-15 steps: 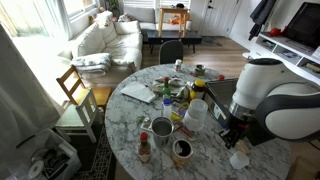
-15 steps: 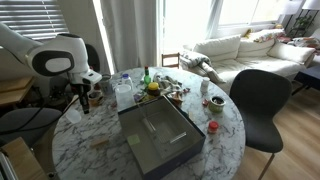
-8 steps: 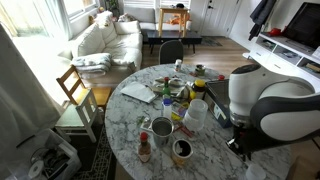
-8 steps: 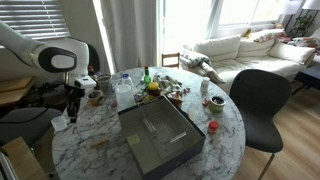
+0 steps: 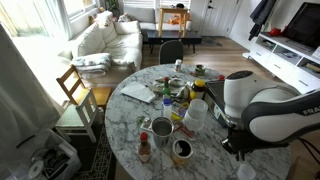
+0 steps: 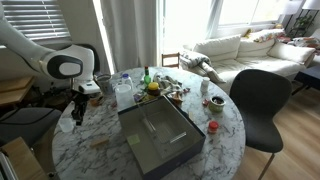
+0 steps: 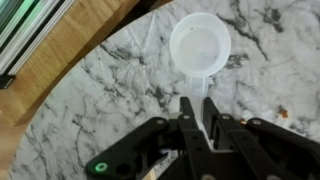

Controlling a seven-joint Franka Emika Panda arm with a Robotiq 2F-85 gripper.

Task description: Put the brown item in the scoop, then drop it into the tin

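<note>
We see the gripper [image 7: 197, 122] has dropped nearer the marble table [image 7: 110, 90] edge, still clamped on the empty white scoop [image 7: 204, 45].

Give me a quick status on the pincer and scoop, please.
Pincer shut on scoop handle. Bowl empty, by marble table edge. No obstruction in wrist view.

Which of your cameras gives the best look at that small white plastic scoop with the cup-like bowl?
The wrist view. There the small white plastic scoop is large and sharp, its empty bowl facing the camera and its handle pinched in the gripper above the marble table. Both exterior views show it only as a small pale cup under the gripper.
</note>
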